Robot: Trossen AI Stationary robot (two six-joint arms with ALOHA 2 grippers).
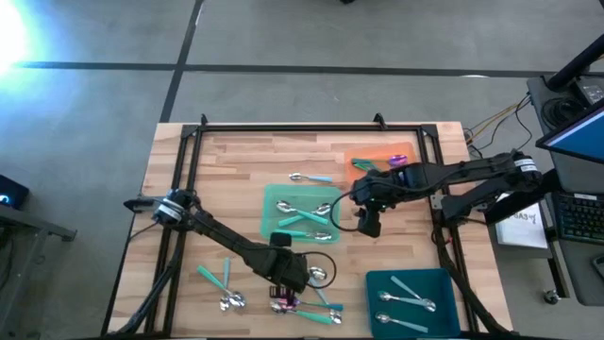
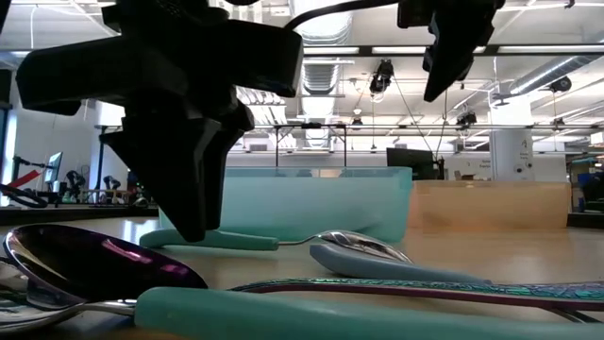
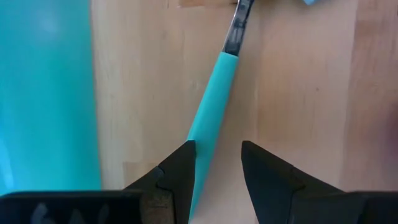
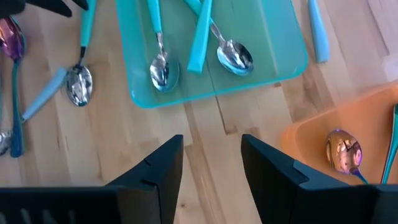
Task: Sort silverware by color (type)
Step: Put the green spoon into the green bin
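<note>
We see the green tray [image 1: 269, 203] mid-table, the left gripper [image 3: 217, 163] low beside it, jaws released astride a teal-handled spoon [image 3: 211, 106]. Off-centre, it may slip; the right gripper [image 4: 211, 163] hovers released.

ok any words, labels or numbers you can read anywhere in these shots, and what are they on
No text reads clearly in any view.
White sheet of paper beside the table's right edge, high view: dark print on it, too small and blurred to read.
Blue-lit monitor screen at the far right, high view: no legible characters.
Pale green plastic tray, orange plastic tray, dark teal plastic tray and the spoons: no markings visible.
</note>
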